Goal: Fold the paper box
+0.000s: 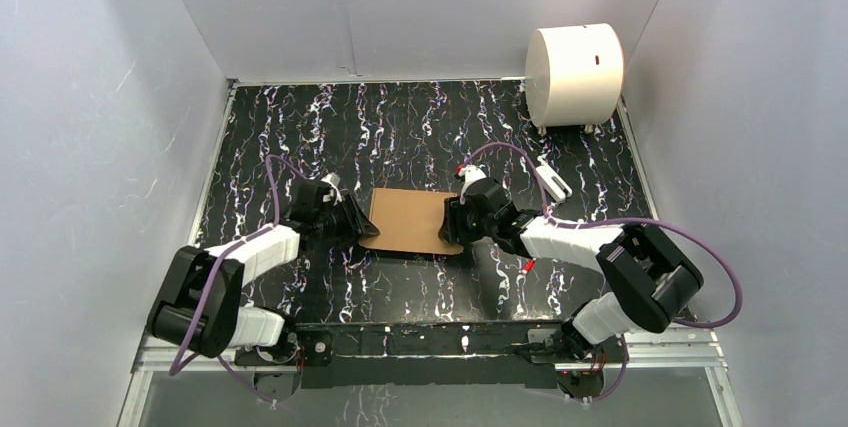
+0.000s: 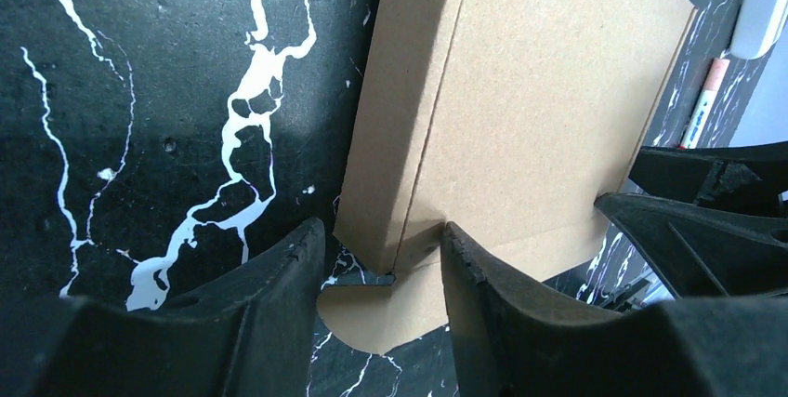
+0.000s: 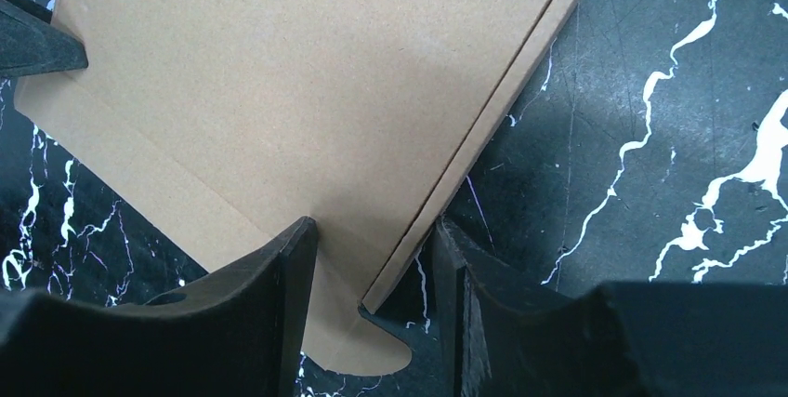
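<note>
- Worktop (image 1: 420, 117): black slab with white veining, walled in by pale panels on the far, left and right sides.
- Left arm (image 1: 240, 267) and right arm (image 1: 600, 247): both rise from the near edge and lean inward toward the middle of the worktop.
- Cylinder (image 1: 573, 75): large and white, lying on its side in the far right corner, well apart from everything else.
- Box (image 1: 410, 221): brown cardboard, lying mostly flat at the middle of the worktop, somewhat nearer the near edge, between the two grippers. A narrow flap along its left crease stands raised. A thin strip runs along a crease at its right edge. A rounded tab juts from the near corner on each side.
- Left gripper (image 2: 381, 239): at the box's left edge, jaws partly apart and straddling the raised flap at its notch. One finger (image 2: 483, 276) meets the cardboard. Whether the flap is truly pinched cannot be told.
- Right gripper (image 3: 374, 230): at the box's right edge, jaws partly apart and straddling the creased strip near the near corner. One finger (image 3: 288, 267) lies against the panel. Whether the strip is pinched cannot be told.
- White piece (image 1: 553, 181): small, lying on the worktop just beyond the right gripper, toward the cylinder.
- Pen (image 2: 703, 104): white with a red tip, lying on the worktop past the box's right edge.
</note>
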You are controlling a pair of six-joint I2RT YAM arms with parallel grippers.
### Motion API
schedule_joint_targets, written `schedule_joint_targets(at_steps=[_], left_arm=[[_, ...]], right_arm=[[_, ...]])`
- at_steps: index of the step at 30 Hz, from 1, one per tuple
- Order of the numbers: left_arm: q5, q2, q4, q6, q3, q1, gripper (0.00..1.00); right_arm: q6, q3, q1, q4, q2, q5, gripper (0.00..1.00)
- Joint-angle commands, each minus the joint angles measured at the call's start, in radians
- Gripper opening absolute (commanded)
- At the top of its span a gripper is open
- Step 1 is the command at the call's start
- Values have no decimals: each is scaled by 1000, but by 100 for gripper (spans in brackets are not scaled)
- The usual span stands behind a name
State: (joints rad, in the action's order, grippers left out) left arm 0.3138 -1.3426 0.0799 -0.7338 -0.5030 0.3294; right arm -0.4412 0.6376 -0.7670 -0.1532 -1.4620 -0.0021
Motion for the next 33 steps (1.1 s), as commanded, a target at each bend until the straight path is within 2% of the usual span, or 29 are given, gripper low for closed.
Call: schedule_joint_targets(at_steps=[1, 5, 12, 18, 23, 33], left_arm=[[-103, 22, -27, -3, 67, 12, 42], [-134, 71, -31, -7, 85, 13, 42], [-163, 187, -101, -5, 51, 13, 56], [-170, 245, -175, 41, -15, 14, 62], [-120, 190, -205, 81, -106, 13, 64], [-83, 25, -194, 101, -215, 13, 62]], right_arm=[[49, -33, -2, 24, -36, 28, 47], [62, -23, -3, 32, 11, 16, 47], [144, 54, -6, 118, 88, 24, 57], [253, 128, -51, 152, 116, 18, 66], [401, 232, -115, 211, 59, 23, 73], [662, 369, -206, 202, -127, 10, 79]])
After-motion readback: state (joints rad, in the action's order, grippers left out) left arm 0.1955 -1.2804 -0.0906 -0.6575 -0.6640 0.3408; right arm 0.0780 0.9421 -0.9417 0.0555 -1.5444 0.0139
